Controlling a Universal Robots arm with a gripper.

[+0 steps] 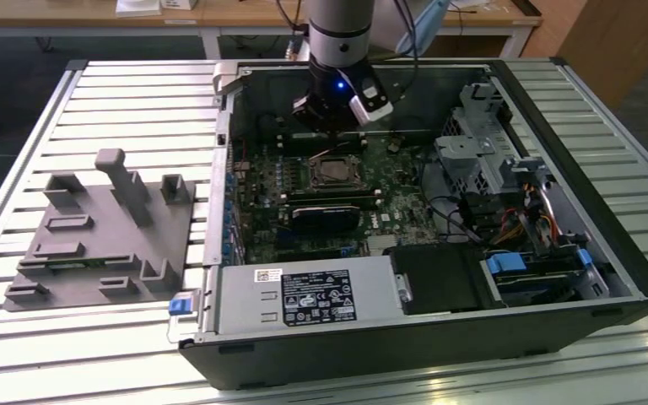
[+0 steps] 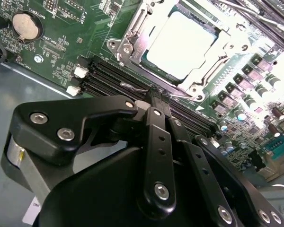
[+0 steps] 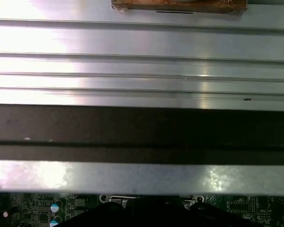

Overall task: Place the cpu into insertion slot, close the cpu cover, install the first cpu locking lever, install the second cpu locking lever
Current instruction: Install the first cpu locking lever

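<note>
We see the cpu [image 2: 180, 45] lying flat in the insertion slot [image 1: 332, 174], just beyond the tips of the end effector [image 2: 157, 94]. The cpu cover [image 2: 134, 35] lies over its edges, framing the bright top; we judge this keeps the chip seated. The end effector is closed narrow with nothing between its tips, probably to offer a slim point for pressing. A thin locking lever end [image 2: 132, 87] sits just beside the tips, above the memory slots [image 2: 109, 75]. We cannot tell whether it is latched. Farther off, the power supply label [image 1: 318, 297] carries print too small for us to read.
</note>
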